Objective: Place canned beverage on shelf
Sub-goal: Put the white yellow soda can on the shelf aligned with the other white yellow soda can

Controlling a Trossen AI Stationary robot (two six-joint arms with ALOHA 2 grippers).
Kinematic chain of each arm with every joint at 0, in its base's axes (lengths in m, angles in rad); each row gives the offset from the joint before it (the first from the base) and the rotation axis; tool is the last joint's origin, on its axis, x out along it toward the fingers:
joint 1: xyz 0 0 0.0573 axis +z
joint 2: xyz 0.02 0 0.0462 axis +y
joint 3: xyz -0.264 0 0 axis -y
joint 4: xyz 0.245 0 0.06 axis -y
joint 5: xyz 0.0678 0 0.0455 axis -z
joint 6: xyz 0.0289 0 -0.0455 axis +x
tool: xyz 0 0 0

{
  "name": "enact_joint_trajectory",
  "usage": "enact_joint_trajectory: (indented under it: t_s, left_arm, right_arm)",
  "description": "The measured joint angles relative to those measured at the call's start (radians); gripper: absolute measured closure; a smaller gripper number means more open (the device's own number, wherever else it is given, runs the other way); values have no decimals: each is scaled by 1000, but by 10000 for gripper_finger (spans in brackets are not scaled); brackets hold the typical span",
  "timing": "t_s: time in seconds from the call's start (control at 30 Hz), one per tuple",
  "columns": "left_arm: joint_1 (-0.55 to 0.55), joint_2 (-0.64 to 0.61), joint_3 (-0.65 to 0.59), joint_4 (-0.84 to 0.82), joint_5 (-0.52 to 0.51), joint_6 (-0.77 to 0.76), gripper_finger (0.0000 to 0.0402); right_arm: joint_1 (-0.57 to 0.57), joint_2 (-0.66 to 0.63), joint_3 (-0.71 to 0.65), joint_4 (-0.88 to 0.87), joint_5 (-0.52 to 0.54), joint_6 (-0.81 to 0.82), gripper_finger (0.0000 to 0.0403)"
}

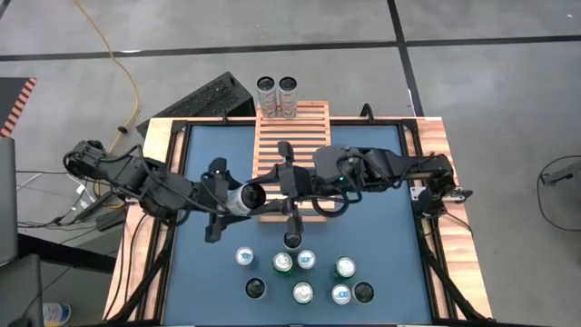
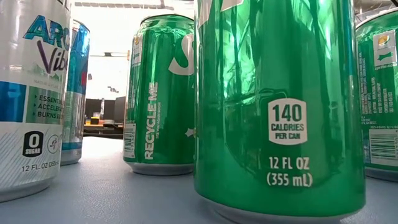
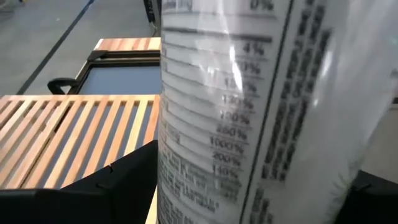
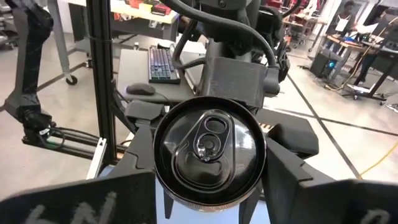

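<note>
Cans: I'm counting nine upright on the blue table (image 1: 209, 163), two (image 1: 276, 95) at the far end of the shelf (image 1: 313, 136). My left claw (image 1: 238, 202) is clenching one silver can (image 1: 247, 197) sideways at the shelf's edge; my right claw (image 1: 292, 193), half-spread, is hovering opposite, empty.

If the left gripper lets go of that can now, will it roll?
Probably. The can lies on its side in the left gripper, beside the shelf, so its round wall could roll. Its glossy skin likely slips. Weight: cannot tell.

Two clear-sided cans (image 1: 276, 96) upright at far end of light-brown slatted wooden shelf (image 1: 304, 136); one white can (image 1: 243, 199) held sideways; nine cans (image 1: 300, 271) standing on blue bench (image 1: 390, 227).
</note>
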Motion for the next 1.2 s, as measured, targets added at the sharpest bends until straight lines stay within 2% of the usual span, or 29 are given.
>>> enact_joint_trajectory:
  t_s: [0.13, 0.27, 0.57, 0.7, 0.93, 1.0, 1.07, 1.2]
  left_arm:
    - [0, 0, 0, -4, 1, -16, 118]
    - [0, -1, 0, -2, 8, -24, 166]
    - [1, -1, 0, -14, 14, -43, 166]
    - [3, -4, 5, 0, 75, -91, 166]
    - [9, -22, 10, 191, 294, -83, 166]
    - [23, -24, 11, 295, 398, -73, 166]
    - [49, -24, 11, 393, 555, -74, 166]
    - [131, -22, 11, 571, 949, -141, 166]
  right_arm:
    - [0, 0, 0, -11, 2, 2, 251]
    - [-3, 0, 0, -19, 3, 13, 235]
    - [-21, -10, 0, -51, -12, 18, 199]
    - [-20, -63, -2, -80, -10, 4, 170]
    - [23, -197, 0, -107, -10, -1, 155]
    - [40, -213, -6, -135, -10, -9, 155]
    - [54, -225, -6, -124, -10, -11, 155]
    - [77, -252, -1, -97, -10, -16, 155]
